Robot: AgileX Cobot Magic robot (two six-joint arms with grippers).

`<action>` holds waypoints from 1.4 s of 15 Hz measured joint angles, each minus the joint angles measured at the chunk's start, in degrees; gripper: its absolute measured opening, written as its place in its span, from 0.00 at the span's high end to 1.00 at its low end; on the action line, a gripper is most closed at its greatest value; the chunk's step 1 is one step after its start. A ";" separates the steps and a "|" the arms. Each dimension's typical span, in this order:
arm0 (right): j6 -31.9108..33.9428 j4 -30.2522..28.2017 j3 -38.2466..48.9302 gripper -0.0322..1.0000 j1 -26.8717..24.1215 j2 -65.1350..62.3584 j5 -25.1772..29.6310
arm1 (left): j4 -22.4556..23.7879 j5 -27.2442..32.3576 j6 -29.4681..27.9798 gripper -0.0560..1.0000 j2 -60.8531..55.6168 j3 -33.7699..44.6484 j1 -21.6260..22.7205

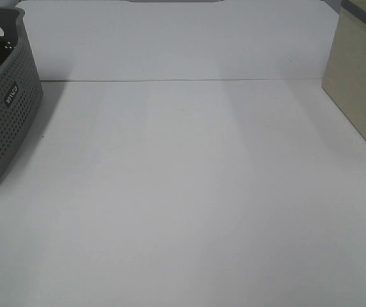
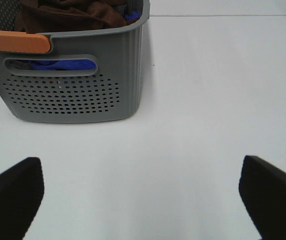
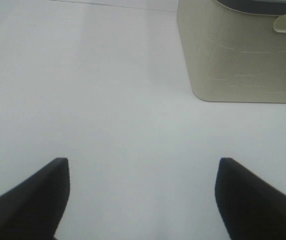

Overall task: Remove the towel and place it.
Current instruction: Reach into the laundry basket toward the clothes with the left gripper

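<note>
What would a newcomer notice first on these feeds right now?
The perforated grey basket at the table's left edge stands out, with the dark brown towel heaped inside and blue cloth showing through its handle slot. Opposite, a beige bin stands at the right edge. The left gripper and right gripper hang open over the white surface, holding nothing.

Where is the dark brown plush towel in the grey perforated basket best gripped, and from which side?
Pinch a raised fold of the dark brown plush towel from above: it lies crumpled inside the grey perforated plastic basket, whose walls block every side.
</note>
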 joint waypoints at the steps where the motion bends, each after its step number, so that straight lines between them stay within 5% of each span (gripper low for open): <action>1: 0.00 0.00 0.00 0.22 0.00 0.00 0.00 | 0.00 0.00 0.00 0.01 0.00 0.00 0.00; 21: 0.00 0.00 0.00 0.22 0.00 0.00 0.00 | 2.29 0.00 -0.86 0.01 0.00 0.00 0.00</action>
